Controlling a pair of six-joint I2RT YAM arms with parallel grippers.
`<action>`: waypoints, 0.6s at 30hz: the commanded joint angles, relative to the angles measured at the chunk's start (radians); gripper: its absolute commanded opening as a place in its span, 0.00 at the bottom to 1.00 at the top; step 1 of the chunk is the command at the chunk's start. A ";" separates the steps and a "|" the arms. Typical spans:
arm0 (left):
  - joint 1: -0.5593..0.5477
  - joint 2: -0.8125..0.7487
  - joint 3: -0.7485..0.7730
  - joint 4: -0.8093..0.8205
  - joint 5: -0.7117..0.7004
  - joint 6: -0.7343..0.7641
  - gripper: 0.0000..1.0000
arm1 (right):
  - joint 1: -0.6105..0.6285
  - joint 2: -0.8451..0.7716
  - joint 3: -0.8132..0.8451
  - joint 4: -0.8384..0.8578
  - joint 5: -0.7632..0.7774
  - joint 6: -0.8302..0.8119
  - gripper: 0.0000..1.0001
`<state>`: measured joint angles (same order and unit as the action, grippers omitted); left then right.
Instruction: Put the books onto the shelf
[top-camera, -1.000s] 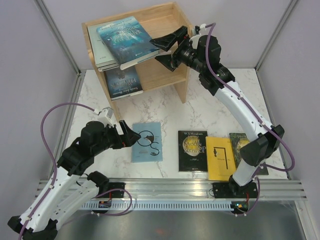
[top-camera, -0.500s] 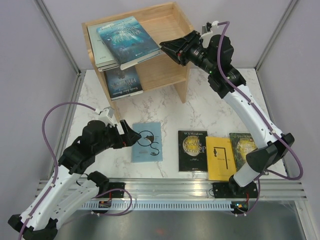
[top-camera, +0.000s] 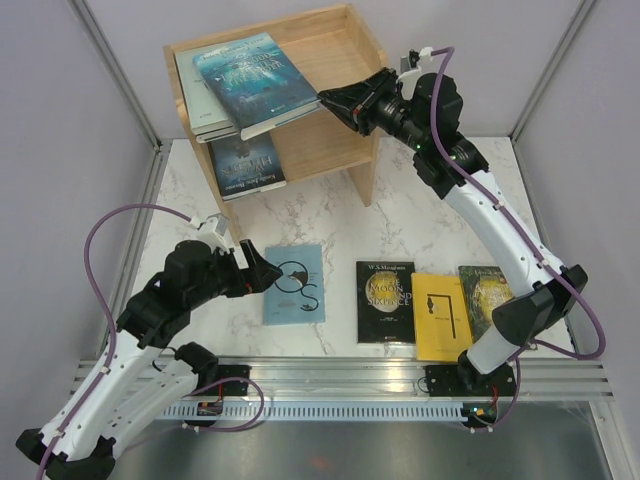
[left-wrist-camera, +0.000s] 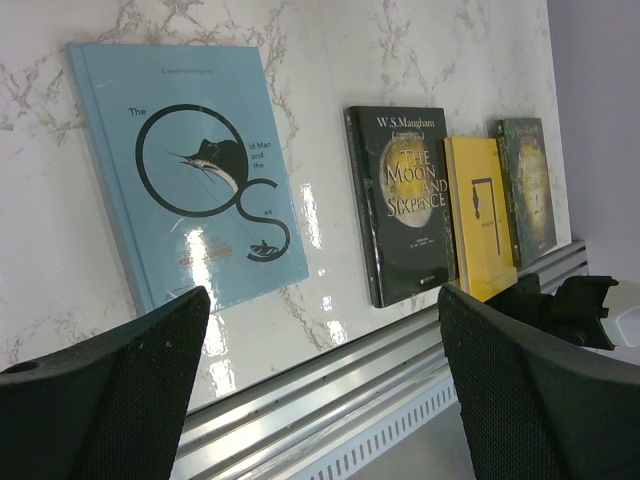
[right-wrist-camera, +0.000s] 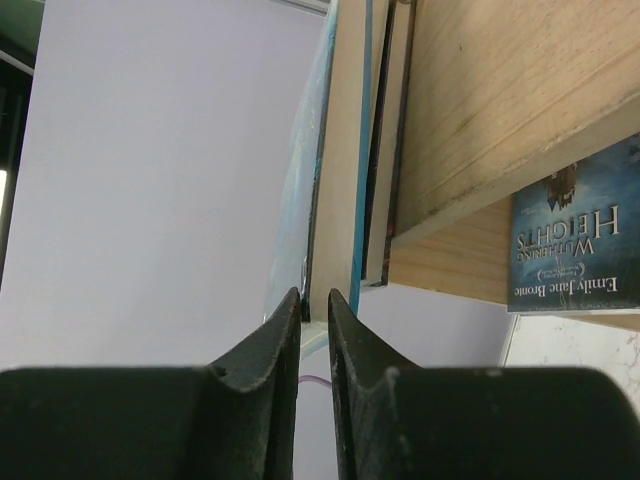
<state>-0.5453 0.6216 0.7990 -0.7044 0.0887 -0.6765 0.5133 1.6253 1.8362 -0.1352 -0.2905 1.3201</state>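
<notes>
A second ago your right gripper (top-camera: 325, 98) had its fingers wide apart by the corner of the teal book (top-camera: 245, 75). Now they are pressed almost together, with only a thin crack between them and nothing in it. The tips sit right at that corner.

The teal book lies on top of the pile on the top board of the shelf (top-camera: 335, 45), at 12 o'clock on the table (top-camera: 420, 225). It is crooked and pokes out over the front edge. So I think it is dropped off, and the closed fingers look ready to nudge it in.

Your right arm is stretched long from 5 o'clock up to 1 o'clock, pointing toward 9 o'clock.

Your left arm has not moved. It is bent low at 7 o'clock. The left gripper (top-camera: 268, 277) is spread wide and holds nothing, aimed at the pale blue "Old Man and the Sea" book (top-camera: 295, 283). The black "Moon and Sixpence" book (top-camera: 385, 300), the yellow book (top-camera: 440, 315) and the green-gold book (top-camera: 488, 290) still wait near 5 o'clock.
</notes>
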 joint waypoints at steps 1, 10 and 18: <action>0.005 0.003 -0.003 0.028 0.017 -0.012 0.96 | 0.016 -0.001 0.003 0.034 -0.003 0.008 0.21; 0.005 -0.016 -0.024 0.032 0.016 -0.012 0.96 | 0.073 0.045 0.040 0.039 0.037 0.002 0.18; 0.005 -0.040 -0.038 0.033 0.023 -0.003 0.96 | 0.091 0.151 0.144 0.037 0.056 0.013 0.18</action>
<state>-0.5446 0.5945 0.7647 -0.7006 0.0895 -0.6762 0.6006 1.7294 1.9278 -0.0917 -0.2573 1.3346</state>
